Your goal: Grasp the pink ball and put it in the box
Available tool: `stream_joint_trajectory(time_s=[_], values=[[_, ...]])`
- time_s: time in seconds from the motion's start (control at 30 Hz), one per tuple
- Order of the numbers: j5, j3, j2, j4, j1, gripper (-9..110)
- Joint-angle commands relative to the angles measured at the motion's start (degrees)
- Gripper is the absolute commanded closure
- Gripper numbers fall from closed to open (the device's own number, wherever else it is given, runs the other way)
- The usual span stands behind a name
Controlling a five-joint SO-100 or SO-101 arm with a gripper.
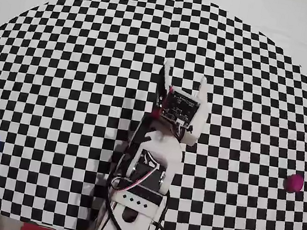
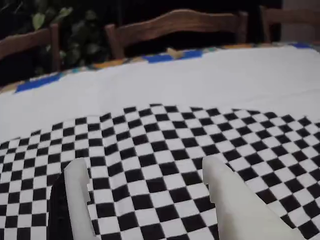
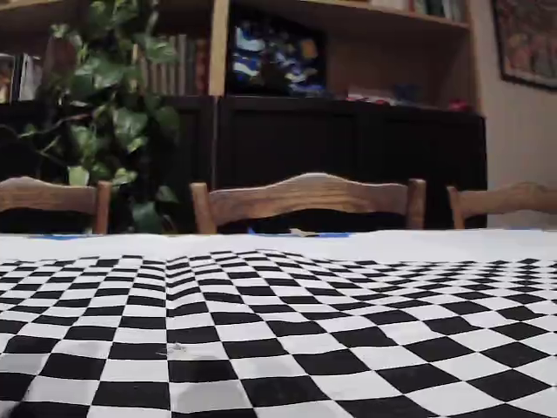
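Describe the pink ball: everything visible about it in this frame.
The pink ball is a small, matte magenta sphere resting on the checkered cloth near the right edge of the overhead view. Nothing touches it; the gripper is well apart, near the centre. It does not appear in the wrist or fixed views.

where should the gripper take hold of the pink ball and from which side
Grip the pink ball across its widest middle, coming straight down from above. It is a small sphere alone on the checkered cloth, so any finger direction likely works. The gripper is open, empty and well to its left in the overhead view.
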Motion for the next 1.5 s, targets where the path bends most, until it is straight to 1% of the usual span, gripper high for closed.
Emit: stream_joint_trajectory(time_s=[0.0,0.77,1.47], values=[[-0.5,0.4,-0.2,-1.1,3.2,75],[-0.5,0.4,-0.3,-2.5,17.1,75],[-0.5,0.4,-0.3,-2.5,23.6,75]])
